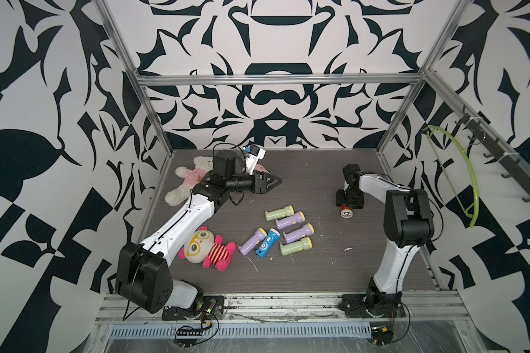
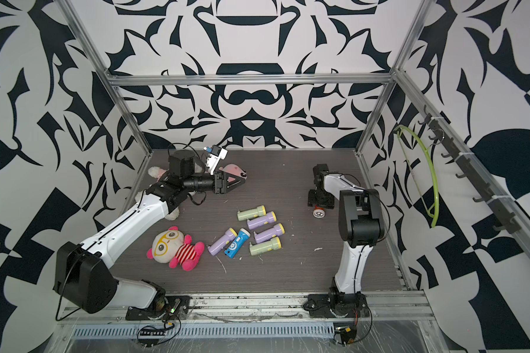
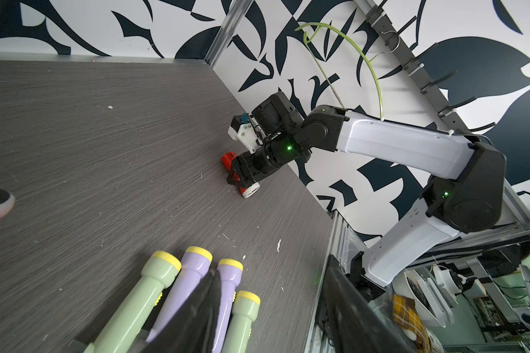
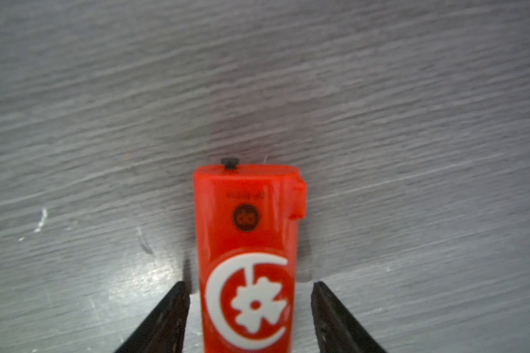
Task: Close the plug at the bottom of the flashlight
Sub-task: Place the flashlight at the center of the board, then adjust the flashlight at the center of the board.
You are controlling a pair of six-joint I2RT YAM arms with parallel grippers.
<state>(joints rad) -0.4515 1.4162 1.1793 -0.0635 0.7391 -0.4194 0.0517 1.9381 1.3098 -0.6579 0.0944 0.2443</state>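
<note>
A red flashlight (image 4: 247, 244) with a white flower emblem lies flat on the grey table (image 1: 318, 259) at the back right. Both top views show its silver head (image 1: 346, 213) (image 2: 318, 212) poking out from under the right wrist. My right gripper (image 4: 248, 284) points down over it and is open, with a gap between the body and each finger. At the flashlight's bottom end, a small red tab (image 4: 299, 198) sits along one side and a black nub (image 4: 229, 163) sticks out. My left gripper (image 1: 277, 182) hovers open and empty at the back left.
Several green, purple and blue flashlights (image 1: 288, 232) lie grouped mid-table. A pink-limbed doll (image 1: 207, 249) sits beside the left arm, and a white plush (image 1: 185, 180) lies at the back left. A pink plush (image 2: 236, 169) lies behind the left gripper. A green hanger (image 1: 468, 183) hangs on the right wall.
</note>
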